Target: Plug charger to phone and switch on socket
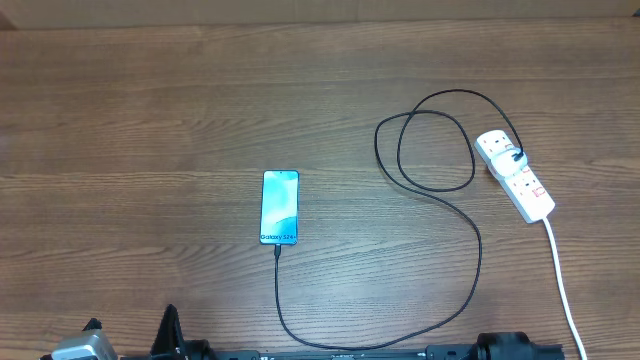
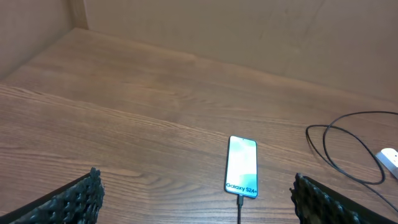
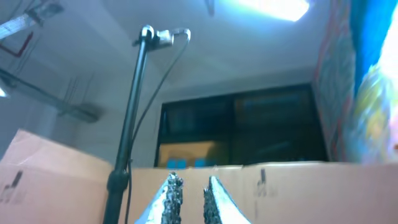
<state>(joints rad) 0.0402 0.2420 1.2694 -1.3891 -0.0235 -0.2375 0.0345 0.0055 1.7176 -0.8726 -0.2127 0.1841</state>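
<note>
Your L gripper [image 2: 196, 186] is hanging at the near, 6 o'clock side of the table [image 1: 150, 120]. It's gaping wide, its fingers [image 2: 74, 199] sitting at 8 and 4 o'clock of the L wrist view w/ nothing btwn them. Your R gripper [image 3: 191, 190] is pointing up toward the ceiling [image 3: 93, 56]. Its fingers [image 3: 174, 193] are standing nearly together w/ a slim gap, gripping nothing.

In the overhead view, the charger [image 1: 478, 250] is sweeping along the table's 6 o'clock edge, and its plug tip is meeting the 6 o'clock end of the phone [image 1: 280, 207]. The phone is lying flat, screen up and lit, just off centre toward 8 o'clock, long axis running 12 to 6. From 5 o'clock the charger is climbing toward 2 o'clock, curling into two overlapping loops and reaching the 11 o'clock end of the socket [image 1: 515, 175]. The socket is lying at 3 o'clock, angled 11 to 5, well apart from the phone, w/ its white cord [image 1: 560, 270] trailing toward 5 o'clock. You can't tell the switch position.
</note>
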